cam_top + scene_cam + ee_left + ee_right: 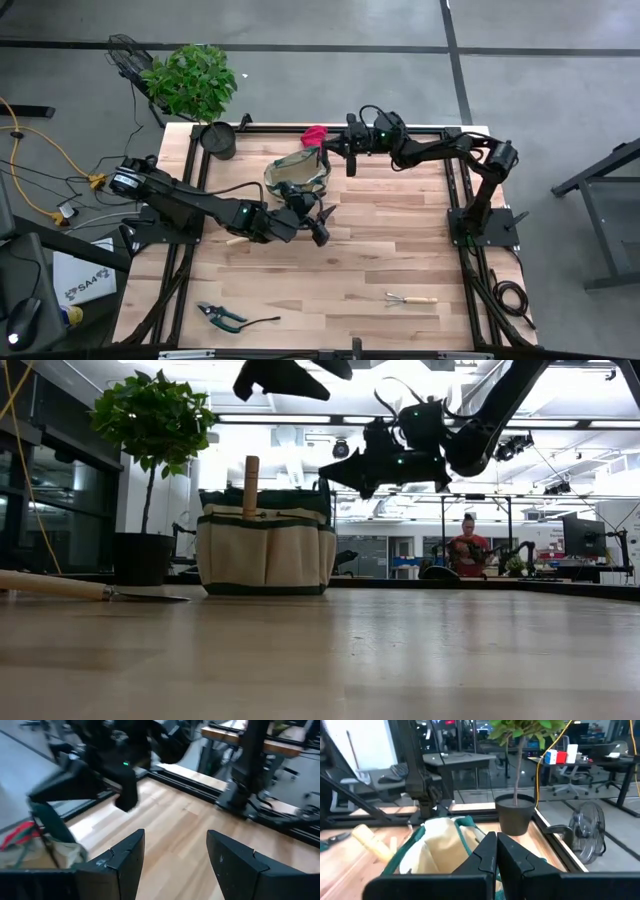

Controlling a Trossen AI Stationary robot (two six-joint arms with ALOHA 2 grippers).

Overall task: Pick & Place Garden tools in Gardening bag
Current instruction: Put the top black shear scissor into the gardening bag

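The tan gardening bag (297, 172) with green trim stands upright at the table's far middle; a wooden tool handle (251, 485) sticks up out of an outer pocket on its near side. The red glove (314, 135) lies at the bag's far side. My left gripper (318, 225) is open and empty in the air, just right of and nearer than the bag. My right gripper (496, 852) is shut on the bag's green strap at the far right rim. The trowel (95, 590), the pruners (220, 316) and the mini rake (410, 298) lie flat on the table.
A black pot (219, 140) with a green plant (192, 80) stands at the far left corner, close to the bag. Bare wood lies between the bag and the tools near the front edge. A person sits in the room far behind the table (467, 545).
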